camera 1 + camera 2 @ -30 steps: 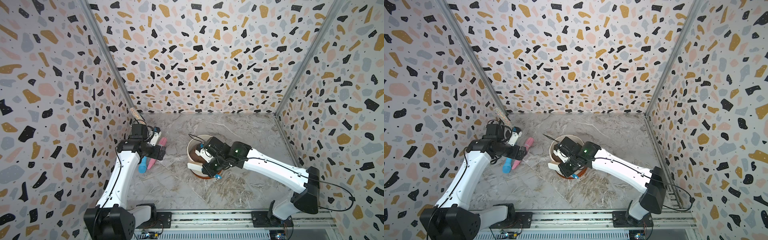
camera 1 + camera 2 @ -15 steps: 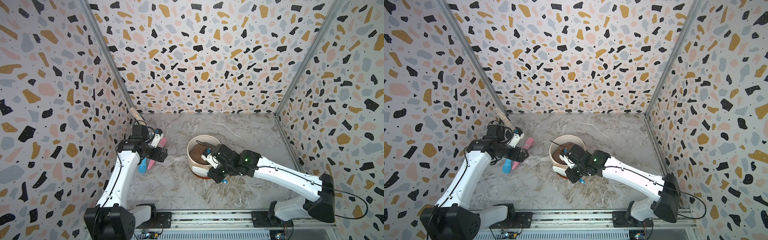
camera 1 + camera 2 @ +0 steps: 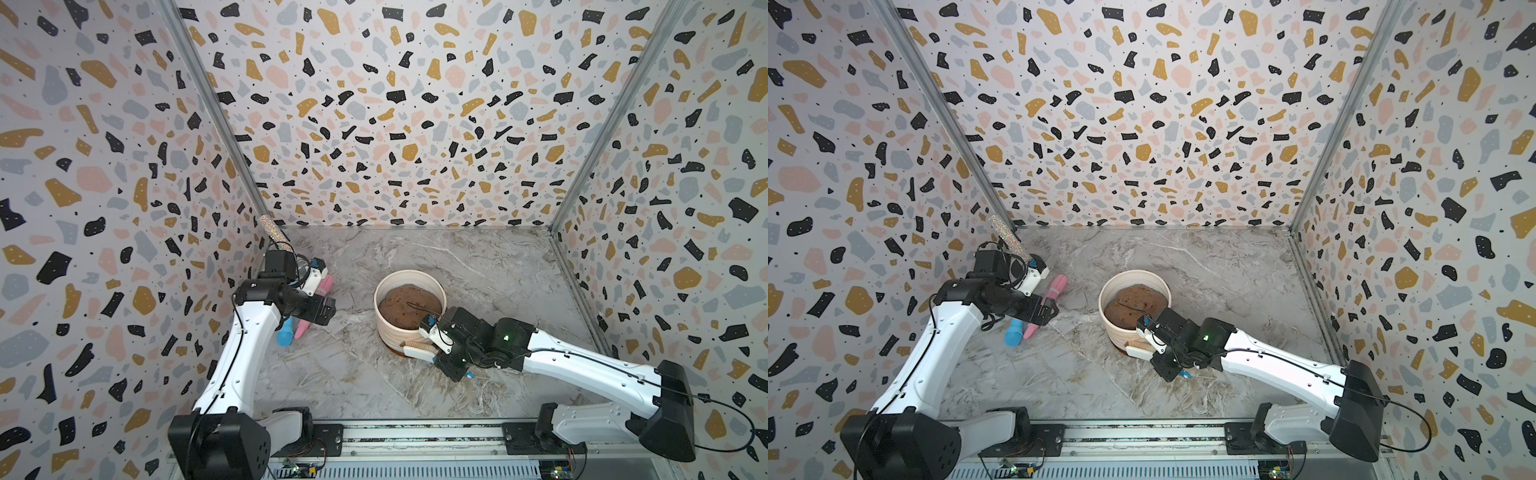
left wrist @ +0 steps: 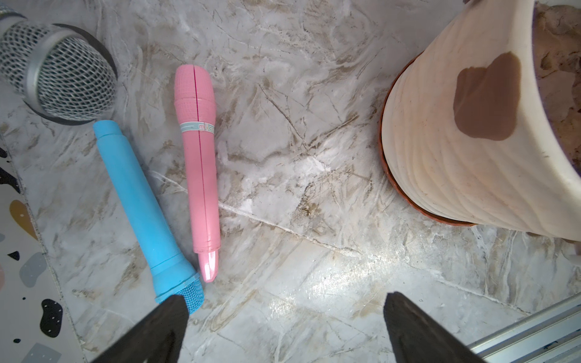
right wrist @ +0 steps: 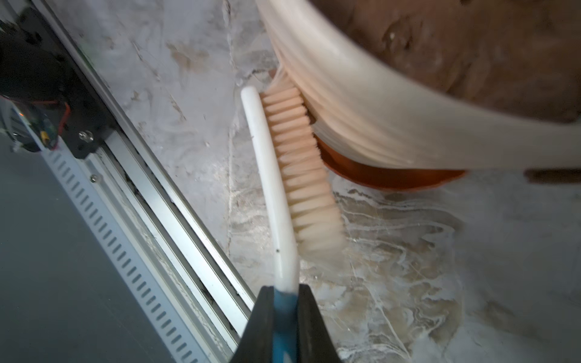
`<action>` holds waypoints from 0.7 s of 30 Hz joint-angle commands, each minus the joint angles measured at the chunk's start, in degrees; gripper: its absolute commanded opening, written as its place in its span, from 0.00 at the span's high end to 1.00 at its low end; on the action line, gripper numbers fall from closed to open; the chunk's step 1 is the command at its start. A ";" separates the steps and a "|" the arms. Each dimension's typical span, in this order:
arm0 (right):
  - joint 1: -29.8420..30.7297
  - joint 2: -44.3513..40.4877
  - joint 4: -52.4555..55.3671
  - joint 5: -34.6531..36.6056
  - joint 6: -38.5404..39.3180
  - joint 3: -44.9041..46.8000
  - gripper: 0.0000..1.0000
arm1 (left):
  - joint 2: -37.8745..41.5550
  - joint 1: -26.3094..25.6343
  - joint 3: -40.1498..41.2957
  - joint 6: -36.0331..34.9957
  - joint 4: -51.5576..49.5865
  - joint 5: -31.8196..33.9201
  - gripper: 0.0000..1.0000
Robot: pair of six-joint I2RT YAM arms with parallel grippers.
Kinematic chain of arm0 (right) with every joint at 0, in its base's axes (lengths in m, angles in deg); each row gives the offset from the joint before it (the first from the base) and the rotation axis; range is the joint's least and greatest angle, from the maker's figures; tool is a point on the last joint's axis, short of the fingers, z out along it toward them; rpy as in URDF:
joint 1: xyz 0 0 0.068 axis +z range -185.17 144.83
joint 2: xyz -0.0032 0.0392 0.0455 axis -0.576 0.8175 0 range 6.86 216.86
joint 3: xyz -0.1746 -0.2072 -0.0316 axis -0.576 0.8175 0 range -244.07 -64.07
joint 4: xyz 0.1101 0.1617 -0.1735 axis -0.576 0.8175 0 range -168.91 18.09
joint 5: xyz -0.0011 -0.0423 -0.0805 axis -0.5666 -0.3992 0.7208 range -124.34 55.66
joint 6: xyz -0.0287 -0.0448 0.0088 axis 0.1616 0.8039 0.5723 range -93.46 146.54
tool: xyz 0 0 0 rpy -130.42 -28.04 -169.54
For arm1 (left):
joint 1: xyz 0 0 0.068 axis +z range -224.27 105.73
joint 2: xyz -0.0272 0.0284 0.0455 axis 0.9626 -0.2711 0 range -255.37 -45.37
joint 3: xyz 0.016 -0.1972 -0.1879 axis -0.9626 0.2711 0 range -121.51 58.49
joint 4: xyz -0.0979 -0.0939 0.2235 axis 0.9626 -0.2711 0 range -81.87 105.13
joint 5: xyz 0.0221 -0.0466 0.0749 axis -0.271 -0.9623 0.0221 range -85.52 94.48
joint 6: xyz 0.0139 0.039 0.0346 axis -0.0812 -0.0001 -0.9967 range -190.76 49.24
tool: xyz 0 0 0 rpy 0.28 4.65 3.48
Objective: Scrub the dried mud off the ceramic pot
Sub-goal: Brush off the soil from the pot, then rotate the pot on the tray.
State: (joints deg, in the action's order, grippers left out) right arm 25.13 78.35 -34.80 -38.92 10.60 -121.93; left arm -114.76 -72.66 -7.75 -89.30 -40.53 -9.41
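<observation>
Scrub brush (image 5: 276, 188) held against the ceramic pot (image 5: 361, 103).
Right wrist: right fingers (image 5: 309, 323) clamped on its handle, bristles touching the ribbing ahead. Left wrist: left fingers (image 4: 157, 327) spread apart, dried mud (image 4: 485, 100) on the pot beyond them. Top views: pot on the counter (image 3: 353, 374) between both.

The ceramic pot (image 3: 390, 328) holds soil (image 3: 409, 309), atop a saucer (image 5: 377, 179).

bare floor (image 4: 298, 157) lies open between the pink microphone (image 4: 199, 163) and the ceramic pot (image 4: 471, 188).
</observation>
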 commanded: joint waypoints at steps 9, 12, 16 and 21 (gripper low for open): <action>-0.44 -8.86 2.50 -20.17 8.28 3.60 1.00 | 1.52 0.24 -0.31 -3.49 -2.15 -6.55 0.00; -0.44 -9.45 5.71 -20.45 9.41 1.70 1.00 | 1.83 0.24 -0.68 -4.77 -3.44 -9.62 0.00; -1.50 -12.21 3.91 -8.99 2.94 -0.43 1.00 | 2.15 0.16 -2.72 -9.99 -7.33 -17.52 0.03; -6.78 -12.79 -2.49 -10.98 -7.33 -5.19 1.00 | 1.66 -2.61 -8.35 -12.34 -9.99 -19.39 0.06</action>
State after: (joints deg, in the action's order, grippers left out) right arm 21.13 66.52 -32.44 -49.76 10.60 -121.63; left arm -113.75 -73.80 -12.25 -98.24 -48.22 -24.91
